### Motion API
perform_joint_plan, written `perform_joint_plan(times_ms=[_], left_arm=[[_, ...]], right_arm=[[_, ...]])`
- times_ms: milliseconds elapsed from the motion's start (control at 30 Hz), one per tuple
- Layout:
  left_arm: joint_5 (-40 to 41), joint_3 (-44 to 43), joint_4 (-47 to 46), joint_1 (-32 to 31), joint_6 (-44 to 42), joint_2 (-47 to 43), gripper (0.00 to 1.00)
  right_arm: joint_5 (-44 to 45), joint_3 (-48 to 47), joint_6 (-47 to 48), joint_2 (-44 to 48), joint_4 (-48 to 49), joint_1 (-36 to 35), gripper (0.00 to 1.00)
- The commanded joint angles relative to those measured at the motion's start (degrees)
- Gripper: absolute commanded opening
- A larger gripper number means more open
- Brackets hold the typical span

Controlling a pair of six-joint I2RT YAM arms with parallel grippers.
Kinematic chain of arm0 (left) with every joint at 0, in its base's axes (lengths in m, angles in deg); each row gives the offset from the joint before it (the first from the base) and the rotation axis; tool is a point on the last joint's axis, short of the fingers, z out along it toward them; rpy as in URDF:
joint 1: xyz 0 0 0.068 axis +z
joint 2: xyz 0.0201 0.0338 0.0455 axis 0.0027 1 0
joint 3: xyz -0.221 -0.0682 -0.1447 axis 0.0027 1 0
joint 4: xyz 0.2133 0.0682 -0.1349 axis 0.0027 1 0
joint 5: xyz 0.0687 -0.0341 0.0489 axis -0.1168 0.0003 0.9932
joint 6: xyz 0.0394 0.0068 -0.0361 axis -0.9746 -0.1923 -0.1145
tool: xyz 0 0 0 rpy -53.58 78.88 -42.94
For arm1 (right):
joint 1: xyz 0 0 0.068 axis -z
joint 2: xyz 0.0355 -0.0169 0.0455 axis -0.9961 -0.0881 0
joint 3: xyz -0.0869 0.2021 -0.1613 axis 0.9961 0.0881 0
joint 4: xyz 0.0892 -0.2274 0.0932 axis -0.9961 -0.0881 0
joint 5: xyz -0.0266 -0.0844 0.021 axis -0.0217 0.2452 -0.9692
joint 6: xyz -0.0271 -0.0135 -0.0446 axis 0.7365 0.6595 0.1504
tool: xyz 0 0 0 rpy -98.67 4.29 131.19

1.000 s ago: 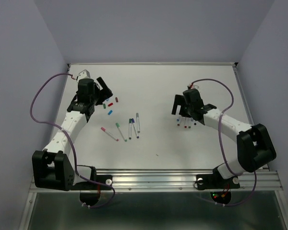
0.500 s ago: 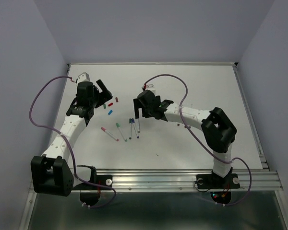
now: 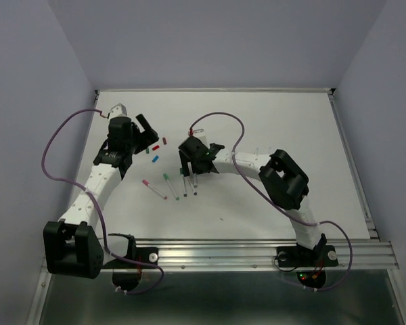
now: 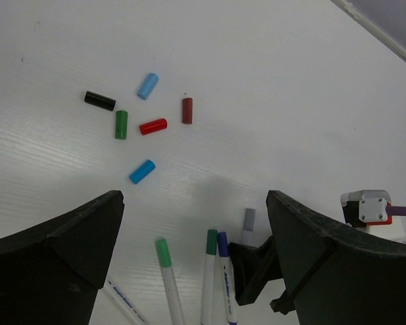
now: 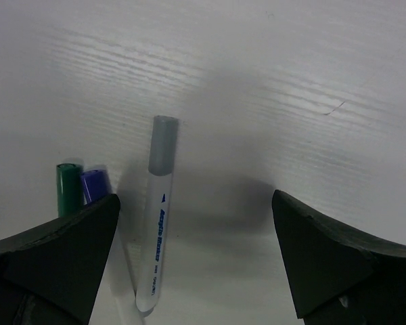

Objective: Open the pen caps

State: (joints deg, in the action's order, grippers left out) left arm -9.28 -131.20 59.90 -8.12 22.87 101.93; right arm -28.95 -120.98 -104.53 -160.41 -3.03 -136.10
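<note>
The left arm reaches forward from its base along the left side of the white worktop point(image 3: 271, 122). Its wrist is tipped down, so the left tool point(image 4: 193, 203) hangs above the surface with its black jaws wide apart and nothing between them. The right arm stretches across the worktop with its elbow folded. The right tool point(image 5: 195, 203) hovers low over the thin white pen with a grey cap point(image 5: 159, 223), jaws spread just as wide, one on either side of it, gripping nothing. Just beside that grey-capped pen lie a dark green-capped pen point(image 5: 69, 188) and a blue-capped pen point(image 5: 95, 186), roughly parallel to it with their caps on. Farther out on the same side lie a light green-capped pen point(image 4: 168, 277) and a red-capped pen point(image 3: 154, 189). Well apart from the grey-capped pen, near the left tool, six small loose plastic caps are scattered: a black cap point(image 4: 99, 101), a green cap point(image 4: 121, 124), a red cap point(image 4: 153, 126), a dark red cap point(image 4: 187, 110), a light blue cap point(image 4: 147, 86) and a blue cap point(image 4: 142, 171).
</note>
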Motion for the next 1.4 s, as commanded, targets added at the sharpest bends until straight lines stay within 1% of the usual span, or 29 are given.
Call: perform_joint_plan(times_ms=[0,133,167,233,267,333,367,500,567,600,667,700,733,767,867,967,1000,1033,1067,1100,1133,1233,1267,1300,1367], left_arm=[[0.06,0.53,-1.99,-0.25,-0.49,-1.71,0.99],[0.15,0.44,-2.08,-0.25,-0.49,-1.71,0.99],[0.07,0.44,-2.17,-0.25,-0.49,-1.71,0.99],[0.07,0.53,-2.26,-0.25,-0.49,-1.71,0.99],[0.07,0.53,-2.26,-0.25,-0.49,-1.63,0.99],[0.07,0.44,-2.26,-0.25,-0.40,-1.62,0.99],[0.07,0.44,-2.26,-0.25,-0.40,-1.62,0.99],[0.15,0.44,-2.26,-0.25,-0.40,-1.54,0.99],[0.07,0.44,-2.26,-0.17,-0.40,-1.45,0.99],[0.15,0.35,-2.17,-0.16,-0.49,-1.45,0.99],[0.33,0.35,-2.08,-0.16,-0.49,-1.54,0.99],[0.33,0.35,-2.17,-0.16,-0.49,-1.62,0.99],[0.33,0.35,-2.08,-0.16,-0.40,-1.71,0.99],[0.33,0.35,-2.00,-0.16,-0.40,-1.71,0.99],[0.24,0.35,-1.99,-0.16,-0.40,-2.06,0.99],[-0.98,0.44,-2.08,-0.16,-0.40,-2.15,0.99],[-1.69,0.61,-2.60,-0.16,-0.49,-2.15,0.99],[-3.87,0.70,-3.05,-0.16,-0.83,-2.15,0.99],[-7.11,0.88,-3.57,-0.25,-1.10,-2.15,0.99],[-8.79,1.31,-4.88,-0.25,-1.28,-2.15,0.99],[-12.64,1.58,-6.55,-0.25,-1.36,-2.15,0.99],[-20.30,3.42,-11.12,-0.25,-0.84,-2.41,0.99],[-25.98,4.12,-14.88,-0.34,-0.05,-2.50,0.99],[-28.56,5.61,-16.92,-0.43,0.56,-2.59,0.99],[-33.92,6.76,-20.26,-0.95,2.14,-2.68,0.99]], right_arm=[[1.65,-1.84,-0.35,-0.93,-2.82,-1.40,1.00],[2.35,0.35,-1.75,-0.58,-4.31,-1.93,0.94],[2.18,0.97,-2.36,-0.40,-4.49,-1.93,0.88],[2.00,3.26,-3.07,0.30,-4.58,-2.46,0.83],[1.83,4.05,-3.94,0.57,-4.50,-2.46,0.76],[0.95,6.24,-4.65,1.36,-4.41,-2.46,0.68],[0.51,6.95,-5.18,1.62,-4.23,-2.46,0.58],[-2.04,10.64,-5.88,3.03,-2.13,-2.46,0.43],[-3.44,11.87,-5.97,3.38,-0.63,-2.46,0.38],[-4.49,12.92,-5.88,3.56,-0.02,-2.46,0.31],[-5.29,13.72,-5.80,3.56,0.34,-2.46,0.24],[-5.38,14.16,-5.80,3.56,0.43,-2.46,0.18],[-5.38,14.25,-5.71,3.47,0.43,-2.46,0.15],[-5.03,14.34,-5.62,3.38,0.43,-2.46,0.09],[-3.98,15.04,-5.27,3.73,0.51,-2.46,0.01],[-2.57,16.18,-3.78,5.57,1.83,-2.46,0.01],[-2.22,16.88,-1.16,6.62,2.96,-2.46,0.01],[-2.56,17.76,0.69,8.20,6.72,-2.46,0.01],[-3.26,20.55,2.36,10.04,9.54,-2.46,0.01],[-5.71,22.32,5.68,14.67,12.26,-2.46,0.01],[-8.60,25.64,7.20,19.59,17.95,-2.46,0.01],[-12.75,29.53,10.11,25.95,25.62,-1.23,0.01],[-15.11,31.02,10.46,27.54,27.30,-0.36,0.01],[-15.57,31.56,10.64,30.34,28.02,-0.35,0.01],[-16.89,32.44,11.34,32.55,29.34,0.44,0.01]])
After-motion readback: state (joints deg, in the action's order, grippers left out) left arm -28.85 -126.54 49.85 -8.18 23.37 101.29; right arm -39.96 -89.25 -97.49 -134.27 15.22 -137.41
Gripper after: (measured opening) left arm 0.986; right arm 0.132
